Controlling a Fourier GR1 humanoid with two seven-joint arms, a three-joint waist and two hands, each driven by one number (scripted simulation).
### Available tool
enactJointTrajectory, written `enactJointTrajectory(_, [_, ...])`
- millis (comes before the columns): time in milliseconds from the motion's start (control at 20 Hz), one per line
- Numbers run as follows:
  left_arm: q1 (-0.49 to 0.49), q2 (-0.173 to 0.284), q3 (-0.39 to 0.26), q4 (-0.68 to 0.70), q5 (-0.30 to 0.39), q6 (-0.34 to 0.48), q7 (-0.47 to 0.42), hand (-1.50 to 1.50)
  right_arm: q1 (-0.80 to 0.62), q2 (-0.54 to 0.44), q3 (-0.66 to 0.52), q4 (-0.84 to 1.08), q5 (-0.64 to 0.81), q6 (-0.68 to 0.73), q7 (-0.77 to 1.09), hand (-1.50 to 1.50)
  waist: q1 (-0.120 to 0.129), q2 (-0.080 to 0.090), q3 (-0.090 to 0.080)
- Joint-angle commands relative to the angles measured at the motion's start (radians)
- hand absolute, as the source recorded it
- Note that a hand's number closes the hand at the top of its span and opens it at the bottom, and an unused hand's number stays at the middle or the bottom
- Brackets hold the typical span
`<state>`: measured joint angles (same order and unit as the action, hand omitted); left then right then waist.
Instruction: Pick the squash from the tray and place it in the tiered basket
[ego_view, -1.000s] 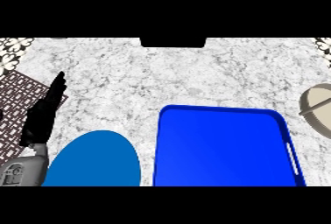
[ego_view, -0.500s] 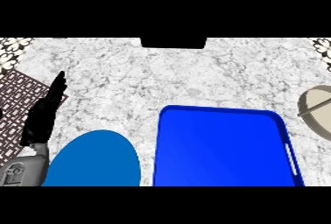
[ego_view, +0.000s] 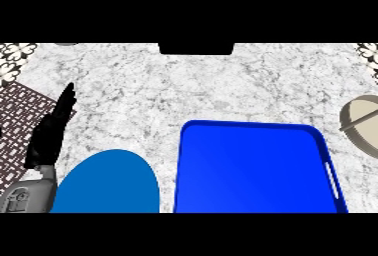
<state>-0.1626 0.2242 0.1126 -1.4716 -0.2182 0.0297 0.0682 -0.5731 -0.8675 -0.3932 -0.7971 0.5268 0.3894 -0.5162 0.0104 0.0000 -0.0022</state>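
Grey-white marble counter (ego_view: 207, 85) fills the view. A dark patterned mat (ego_view: 18, 125) lies at its left edge, and a black rectangular object (ego_view: 196, 48) sits at the far edge. A blue tray (ego_view: 255, 167) with its long axis running front to back rests at the near edge, right of centre. A blue plate (ego_view: 107, 185) sits just left of it. The tan tiered basket (ego_view: 362, 125) shows at the right edge. No squash is visible. The left hand (ego_view: 52, 132) rests at the left, fingers straight, together, pointing away.

Tray: glossy blue rectangular tray (ego_view: 255, 167) with rounded corners and raised rim, flat on the marble counter, lower centre-right.
Basket: beige round tiered basket (ego_view: 362, 124), partly cut off at right edge, apart from tray.
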Motion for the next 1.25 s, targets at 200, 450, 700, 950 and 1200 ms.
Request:
enactJointTrajectory(200, [-0.012,0.011,0.018,0.029,0.007,-0.013,-0.022,0.00,-0.098,-0.069,-0.131,0.168,-0.103,0.008,-0.052,-1.50,0.006,0.005,0.003])
enactJointTrajectory(450, [0.009,0.010,0.014,0.008,-0.003,-0.012,-0.014,0.00,-0.131,-0.215,-0.178,0.237,-0.142,0.127,0.055,-1.50,-0.001,0.003,0.003])
enactJointTrajectory(700, [-0.014,0.003,0.019,0.031,0.008,-0.013,-0.028,0.00,-0.101,-0.360,-0.216,0.441,-0.143,0.232,0.001,-1.50,0.006,0.010,0.005])
enactJointTrajectory(950, [0.037,-0.044,-0.034,-0.020,-0.023,0.008,-0.014,0.00,-0.031,-0.427,-0.225,0.526,-0.143,0.292,-0.104,-1.50,0.016,0.014,0.010])
enactJointTrajectory(1200, [-0.008,0.003,0.032,0.000,0.007,0.003,-0.008,0.00,0.029,-0.437,-0.265,0.569,-0.196,0.341,-0.185,-1.50,-0.005,0.012,0.013])
